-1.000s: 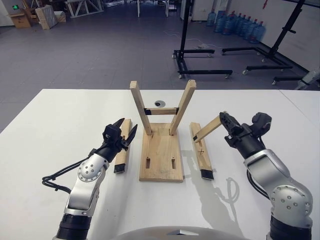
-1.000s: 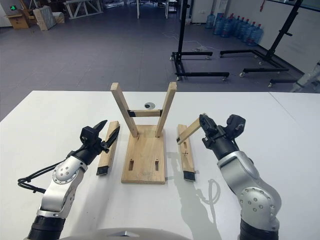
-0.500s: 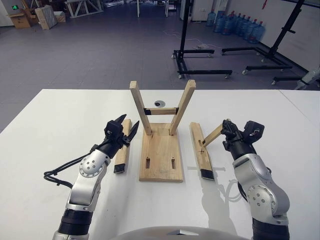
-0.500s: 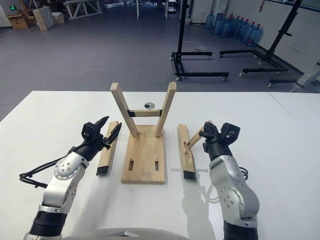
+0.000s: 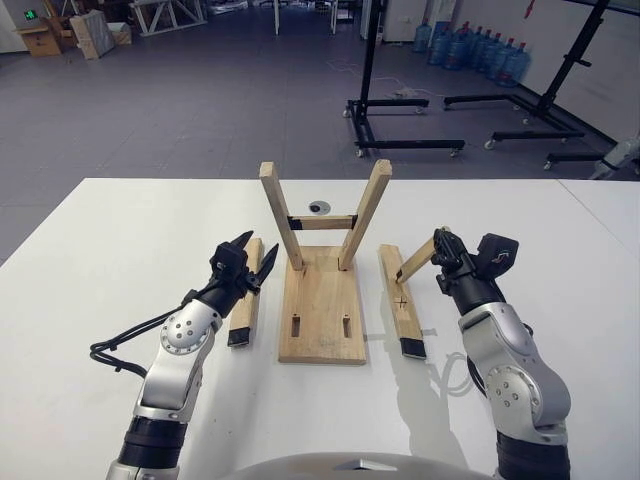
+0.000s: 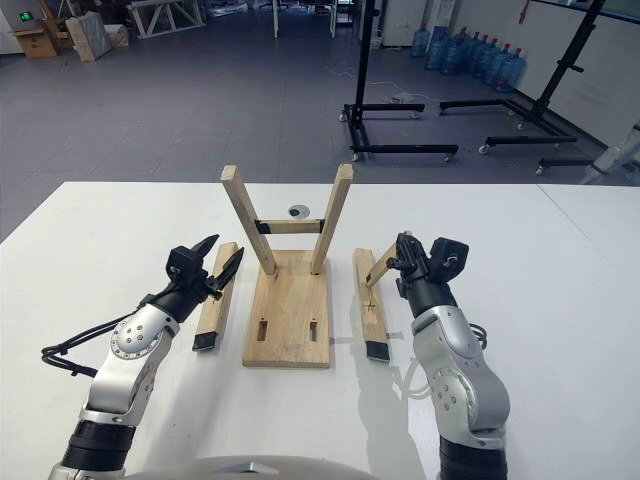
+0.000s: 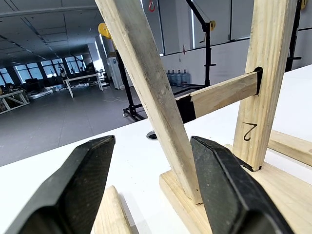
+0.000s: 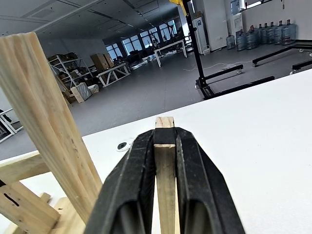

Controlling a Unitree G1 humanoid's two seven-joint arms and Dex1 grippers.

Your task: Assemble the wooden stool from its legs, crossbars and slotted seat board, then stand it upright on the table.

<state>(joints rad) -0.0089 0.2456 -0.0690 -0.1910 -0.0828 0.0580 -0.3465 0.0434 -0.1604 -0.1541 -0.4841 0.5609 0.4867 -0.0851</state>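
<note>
A: Holding anything, that right gripper (image 5: pixel 438 243)?
B: Yes, it is clamped on a short crossbar (image 5: pixel 418 262), right of centre, whose lower end meets the leg (image 5: pixel 401 300) lying flat on the surface (image 5: pixel 120 250).
A: And the left gripper (image 5: pixel 254 246)?
B: Spread wide, empty, over the other loose leg (image 5: pixel 245 295). The seat board (image 5: pixel 322 320) lies mid-frame, two upright legs (image 5: pixel 281 215) standing in it.

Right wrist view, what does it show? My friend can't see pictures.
The right tool is shut on the end of a wooden crossbar, seen from close behind. A slanted stool leg rises beside it, with a white table underneath and a big hall beyond.
</note>
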